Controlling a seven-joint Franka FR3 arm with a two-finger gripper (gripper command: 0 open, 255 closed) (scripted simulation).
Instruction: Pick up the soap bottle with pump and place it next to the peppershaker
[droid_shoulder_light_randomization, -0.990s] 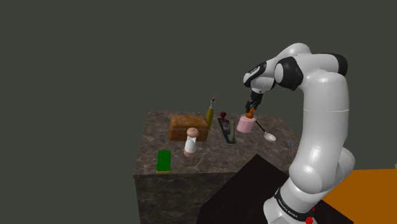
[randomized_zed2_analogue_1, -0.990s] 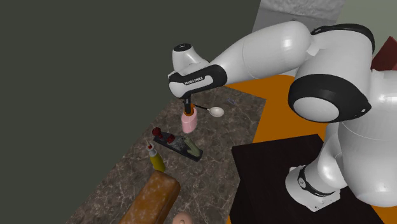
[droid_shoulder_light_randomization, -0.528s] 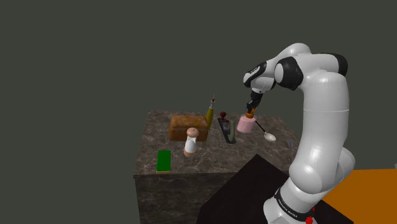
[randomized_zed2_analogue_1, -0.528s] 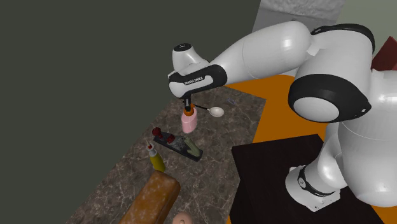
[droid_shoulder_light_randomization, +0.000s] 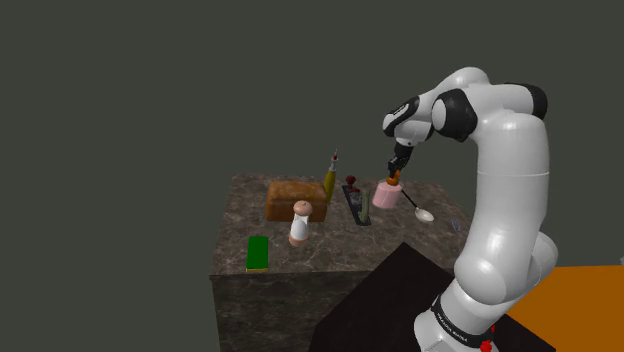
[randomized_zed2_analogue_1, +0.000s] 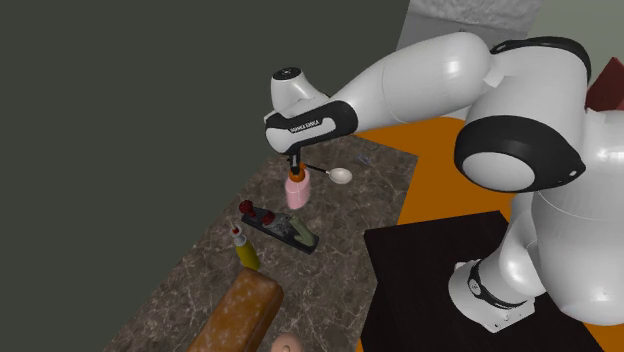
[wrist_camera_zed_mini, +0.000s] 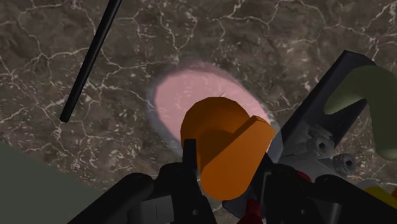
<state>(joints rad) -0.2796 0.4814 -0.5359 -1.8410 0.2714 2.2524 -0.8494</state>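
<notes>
One white arm reaches over a dark marbled counter (droid_shoulder_light_randomization: 235, 262), and its black gripper (droid_shoulder_light_randomization: 397, 172) points straight down onto the soap bottle (droid_shoulder_light_randomization: 385, 196). The bottle has a pink body and an orange pump head, and it stands upright directly under the gripper. In the wrist view the two fingers (wrist_camera_zed_mini: 189, 167) sit tight against either side of the orange pump head. So the jaws are narrow and clamped on the pump, not on the pink body. As far as I can tell, the bottle's base is down on the stone.

Just beside the gripper, on the shoulder view's right, lies a spoon (droid_shoulder_light_randomization: 421, 210) with a thin black handle that comes near the bottle. On the gripper's other side, toward the shoulder view's left, there's a dark flat gadget (droid_shoulder_light_randomization: 356, 204) with something red on it. It's near the bottle but not touching.

Farther from the gripper that way is an upright yellowish-olive bottle (droid_shoulder_light_randomization: 330, 181) with a thin spout, then a brown bread loaf (droid_shoulder_light_randomization: 295, 199). The pepper shaker (droid_shoulder_light_randomization: 299, 225), pale with a reddish base, stands well apart from the gripper, in front of the loaf. Farthest from the gripper is a green flat block (droid_shoulder_light_randomization: 258, 252), near the counter's front edge. A plain dark grey wall is behind it all.
</notes>
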